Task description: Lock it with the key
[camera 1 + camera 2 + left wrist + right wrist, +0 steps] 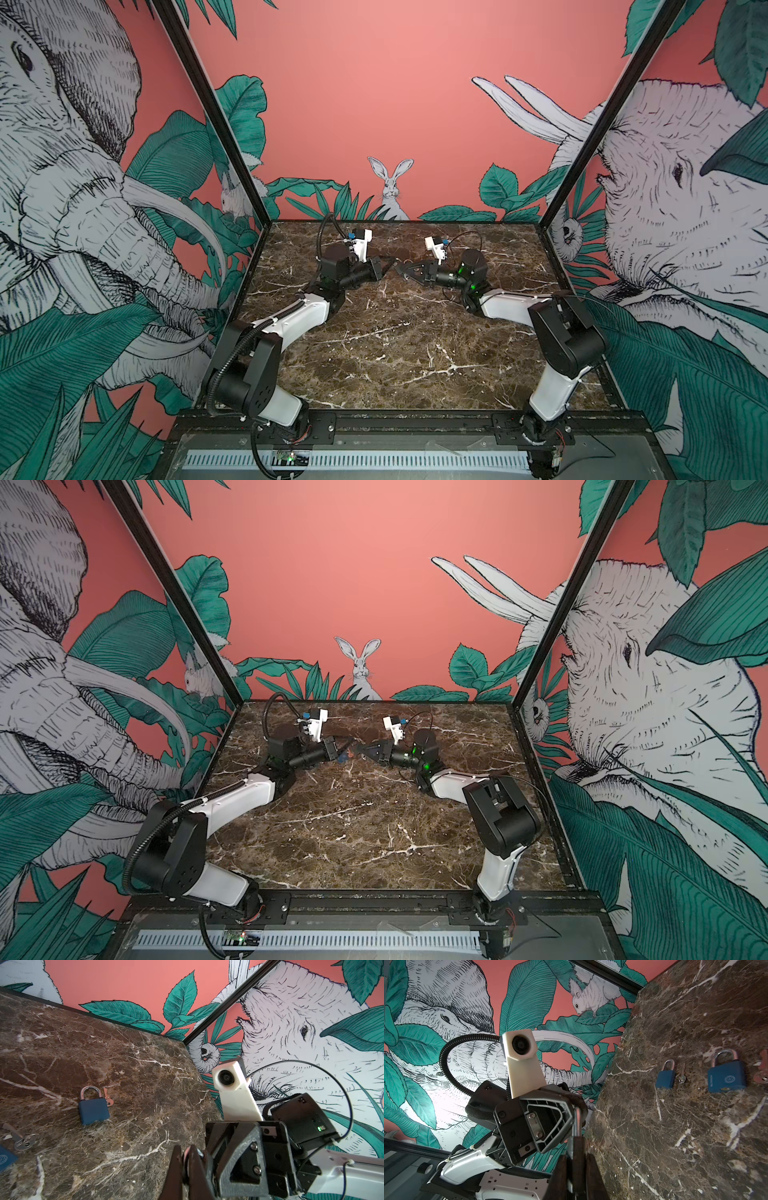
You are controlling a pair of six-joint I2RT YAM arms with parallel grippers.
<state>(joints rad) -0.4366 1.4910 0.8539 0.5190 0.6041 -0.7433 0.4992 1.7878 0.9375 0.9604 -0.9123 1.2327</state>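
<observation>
My two grippers meet tip to tip over the back middle of the marble table in both top views. The right gripper (576,1156) is shut on the flat body of a padlock (578,1169), seen edge-on and dark. Its silver shackle (577,1120) sticks out toward the left gripper. The left gripper (186,1148) is shut on the top of that shackle (187,1152), which shows pinkish between its fingers. No key shows in either grip. In the top views the left gripper (392,262) and right gripper (400,266) almost touch.
Two more blue padlocks lie on the table (395,353), a small one (665,1079) and a larger one (726,1079), each with a key (681,1076) beside it. The left wrist view shows a padlock (93,1109) with its key (108,1098), and another key (22,1141).
</observation>
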